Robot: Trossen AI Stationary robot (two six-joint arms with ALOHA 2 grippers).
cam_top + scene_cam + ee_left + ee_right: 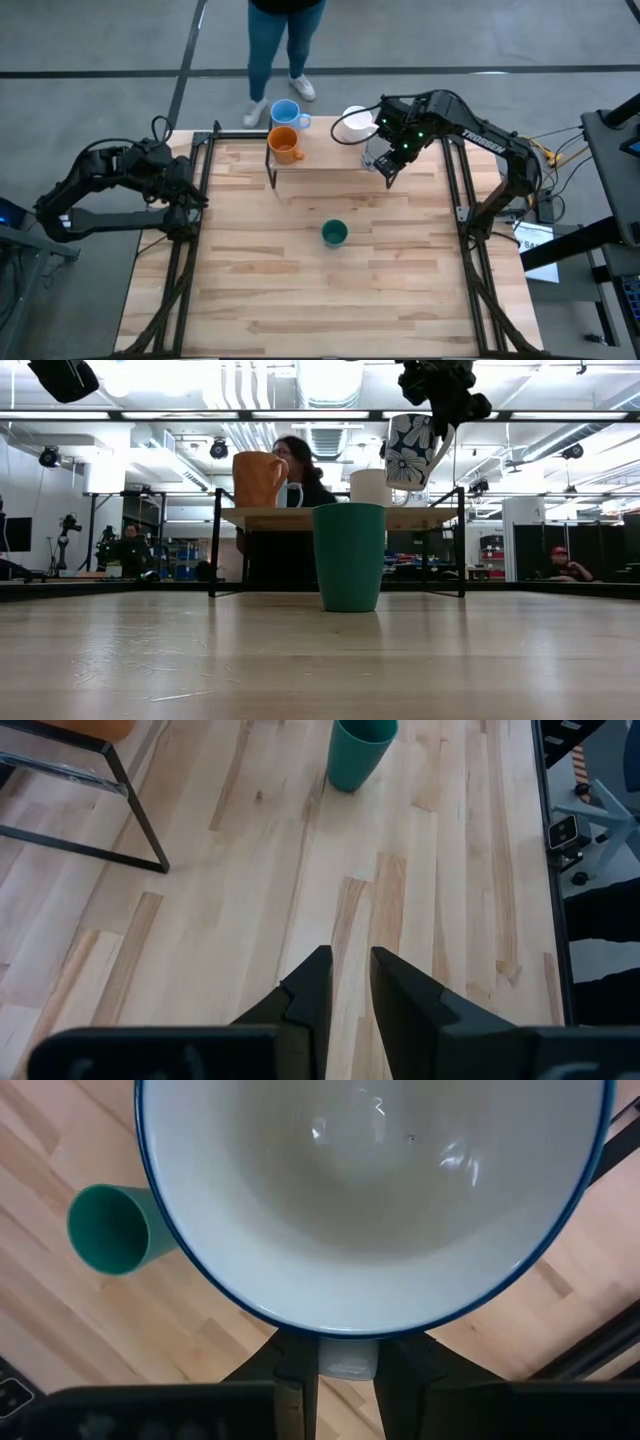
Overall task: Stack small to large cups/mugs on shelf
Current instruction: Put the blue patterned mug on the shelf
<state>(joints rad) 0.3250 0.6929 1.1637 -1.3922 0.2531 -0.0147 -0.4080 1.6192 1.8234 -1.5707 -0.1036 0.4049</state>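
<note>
The right gripper (384, 160) hangs above the right end of the shelf (330, 170), its jaws clenched on the handle of a grey-white mug (411, 450) with a dark blue flower pattern. The low view shows this mug lifted clear of the shelf top and tilted, and the right wrist view looks straight into its pale bowl with a thin blue rim (370, 1200), the fingers (295, 1370) pinching the handle just outside the rim.

On the shelf, the orange mug (285, 146) stands at the left end, with the light blue mug (286, 113) just beyond it on the far side. The white mug (355, 124) sits toward the right end, near the held mug.

The green cup (334, 233) stands upright alone on the surface (300, 290), near the middle and well apart from the shelf, on its near side. It also shows in the left wrist view (360, 752) and the right wrist view (112, 1230).

The left gripper (190, 195) waits at the left edge of the surface, raised and away from the cups, its jaws a narrow slit apart and holding nothing (345, 990).

A person (283, 45) stands on the floor beyond the far edge.
</note>
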